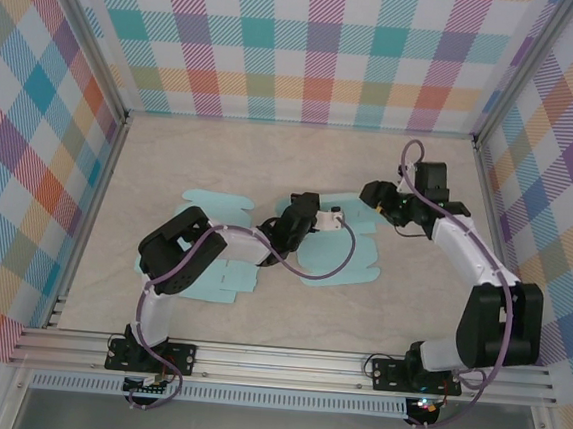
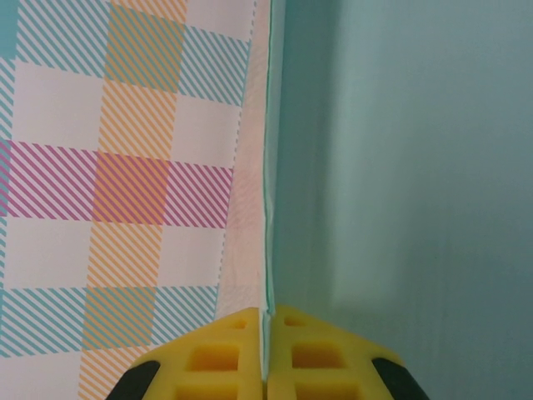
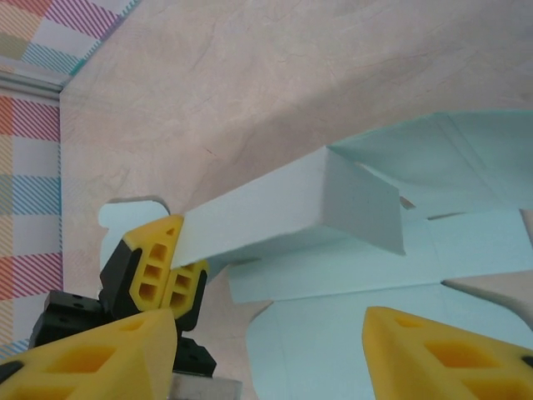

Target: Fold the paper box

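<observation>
Pale teal paper, die-cut and mostly flat, is the box (image 1: 348, 260). It lies spread across the middle of the surface (image 1: 272, 153), short of every edge. The left end effector (image 2: 268, 321) is closed on the free edge of one flap (image 3: 275, 212), its yellow fingers (image 3: 154, 262) pinching the sheet from both sides. The flap is lifted off the surface and slopes up from its crease, with a small tab (image 3: 362, 208) bent down at its end. Holding it by the rim this way looks meant to turn the panel about the crease while the other panels lie flat as a base. In the left wrist view the flap runs edge-on away from the fingers, with the checked wall (image 2: 125, 167) behind. The right end effector (image 3: 268, 317) hangs well above the blank toward the right edge, its own fingers spread wide and gripping nothing. It is probably placed to press or catch the next panel. Folding seems at an early stage. No print, logo or label can be read on the paper.
</observation>
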